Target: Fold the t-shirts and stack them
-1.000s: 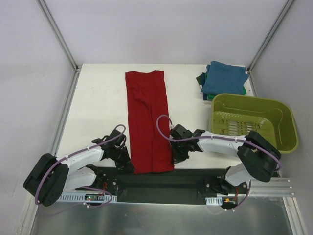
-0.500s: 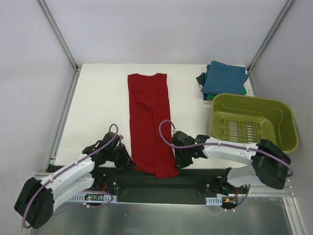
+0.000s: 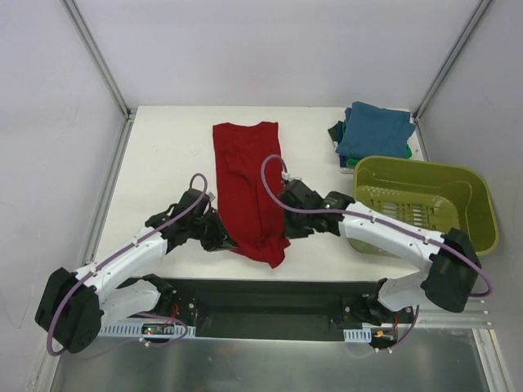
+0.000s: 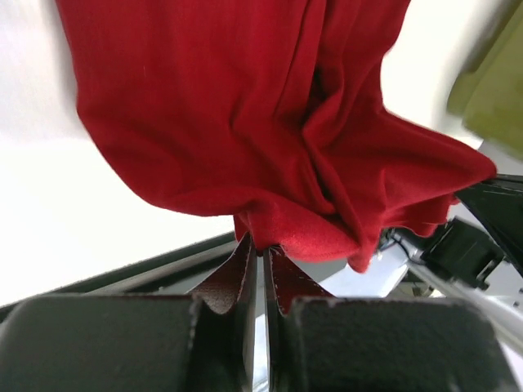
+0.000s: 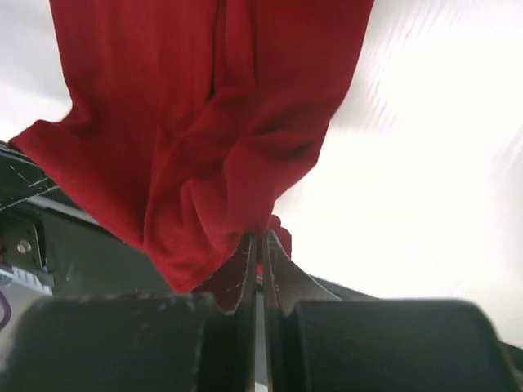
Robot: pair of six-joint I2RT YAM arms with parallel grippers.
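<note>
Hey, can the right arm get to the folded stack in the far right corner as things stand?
Probably not yet. The right pincer is shut on the red shirt. Once it lets go, the stack lies uncovered beyond the basket.

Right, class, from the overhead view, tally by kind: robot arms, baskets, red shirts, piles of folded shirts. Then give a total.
Robot arms: 2, left arm and right arm
Baskets: 1, olive-green basket
Red shirts: 1, red t-shirt
Piles of folded shirts: 1, folded pile
Total: 5
</note>
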